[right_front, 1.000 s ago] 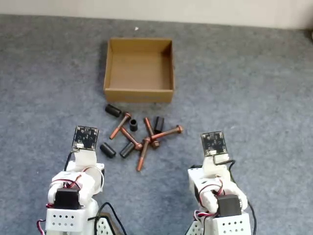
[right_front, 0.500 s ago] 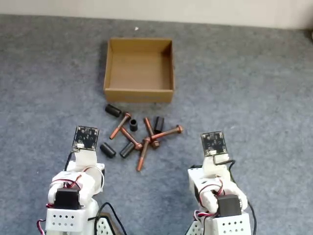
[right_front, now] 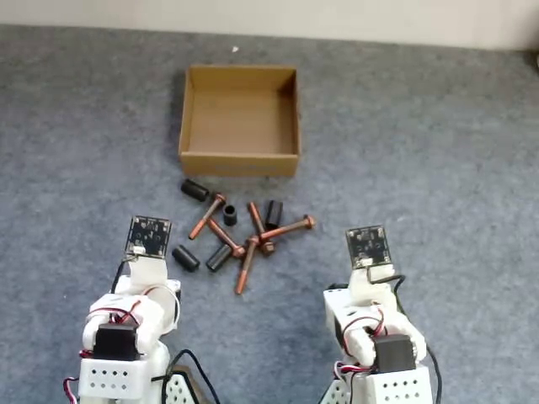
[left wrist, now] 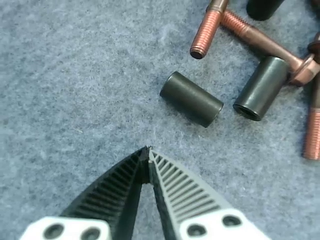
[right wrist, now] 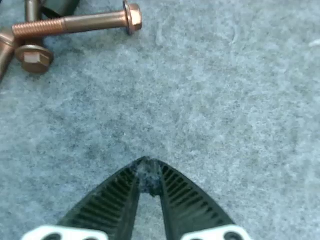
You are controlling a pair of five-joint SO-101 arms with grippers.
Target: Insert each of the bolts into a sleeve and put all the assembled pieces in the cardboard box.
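Several copper bolts [right_front: 249, 236] and several black sleeves [right_front: 219, 256] lie loose in a cluster on the grey carpet, in front of the cardboard box [right_front: 240, 120]. My left gripper [left wrist: 148, 151] is shut with nothing in it, its tips a short way from a black sleeve [left wrist: 191, 98] lying on its side; a second sleeve [left wrist: 261, 88] and bolts [left wrist: 207, 30] lie beyond. My right gripper [right wrist: 146, 163] is shut and holds nothing, over bare carpet; a long bolt [right wrist: 77, 22] and a bolt head [right wrist: 34, 58] lie farther off.
The box is open-topped with nothing inside it, at the far side of the cluster. Both arm bases [right_front: 126, 337] [right_front: 375, 337] sit at the near edge, left and right of the parts. Carpet spreads around on all sides.
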